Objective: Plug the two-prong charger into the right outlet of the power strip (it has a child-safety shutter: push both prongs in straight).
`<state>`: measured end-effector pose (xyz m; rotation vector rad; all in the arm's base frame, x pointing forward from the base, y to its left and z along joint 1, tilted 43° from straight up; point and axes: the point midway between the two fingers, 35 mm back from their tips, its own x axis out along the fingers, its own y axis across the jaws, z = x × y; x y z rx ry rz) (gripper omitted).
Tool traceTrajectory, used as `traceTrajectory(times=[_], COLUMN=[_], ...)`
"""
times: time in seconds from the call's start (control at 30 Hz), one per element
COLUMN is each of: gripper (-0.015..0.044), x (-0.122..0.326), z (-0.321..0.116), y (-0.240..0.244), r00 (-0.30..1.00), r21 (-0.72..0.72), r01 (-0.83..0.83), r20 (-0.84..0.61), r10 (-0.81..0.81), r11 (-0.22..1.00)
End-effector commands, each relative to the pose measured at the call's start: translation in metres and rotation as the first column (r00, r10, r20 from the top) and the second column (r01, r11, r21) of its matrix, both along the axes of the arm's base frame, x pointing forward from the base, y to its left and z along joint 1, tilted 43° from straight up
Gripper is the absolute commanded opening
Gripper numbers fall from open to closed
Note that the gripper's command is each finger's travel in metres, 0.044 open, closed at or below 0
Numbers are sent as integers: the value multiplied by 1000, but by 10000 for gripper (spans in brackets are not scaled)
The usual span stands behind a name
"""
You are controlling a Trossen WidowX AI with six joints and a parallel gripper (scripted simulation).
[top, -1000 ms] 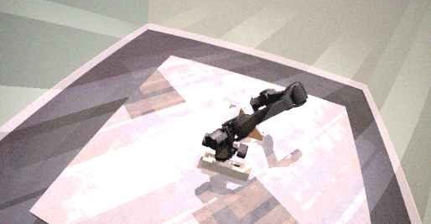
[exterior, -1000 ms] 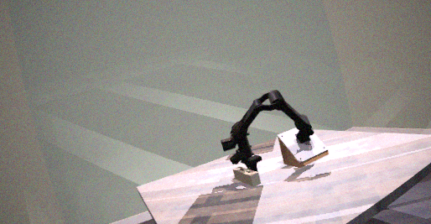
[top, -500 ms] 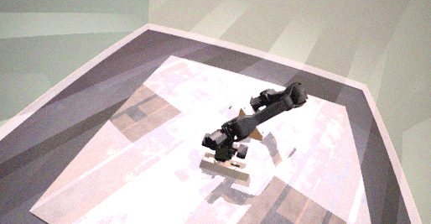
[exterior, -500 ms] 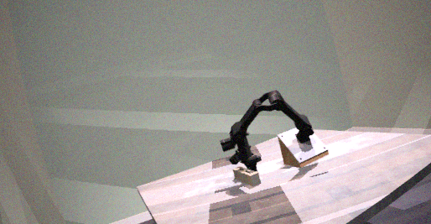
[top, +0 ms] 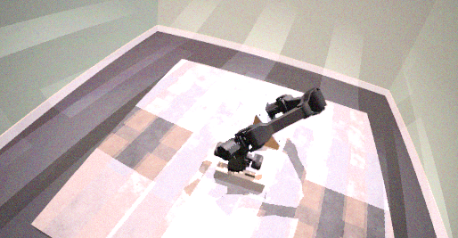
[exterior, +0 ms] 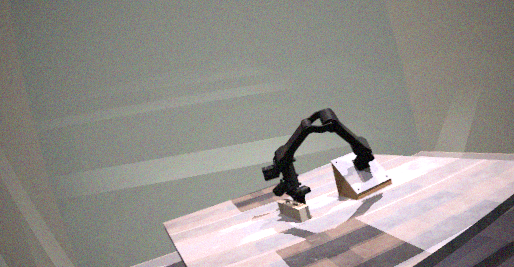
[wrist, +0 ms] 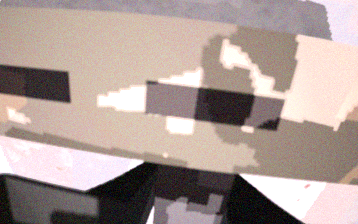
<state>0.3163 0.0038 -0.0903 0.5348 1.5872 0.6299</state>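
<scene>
Gripper [top: 244, 163] [exterior: 299, 195] [wrist: 190, 166]: closed on charger [wrist: 192, 187], lower centre of wrist view.
Power strip [top: 239, 181] [exterior: 294, 210] [wrist: 105, 45]: alignment apparently underway; next, straight push.

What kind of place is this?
Maybe a robot practice room: a black robot arm leans over a power strip on a table, with plain walls around.

The arm [top: 285, 121] [exterior: 295, 144] looks like matt black plastic. The strip [top: 238, 182] [exterior: 295, 212] [wrist: 145, 47] looks smooth and matt. The wedge [top: 272, 143] [exterior: 345, 185] has wood-like sides; the table [top: 71, 207] [exterior: 200, 242] shows wood-like planks.
</scene>
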Motion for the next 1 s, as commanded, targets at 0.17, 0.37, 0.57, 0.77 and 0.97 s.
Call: traceTrajectory(times=[0.17, 0.37, 0.57, 0.77, 0.97], gripper=[0, 0, 0, 0, 0], x=[11, 10, 10, 9, 8], z=[-1, -2, -2, -2, -2], y=[2, 2, 2, 2, 2], r00=[999, 999, 999, 999, 999], r21=[0, 0, 0, 0, 0], r01=[-1, -1, -1, -1, -1], r20=[33, 33, 33, 33, 33], r10=[1, 1, 1, 1, 1], r11=[1000, 1000, 1000, 1000, 1000])
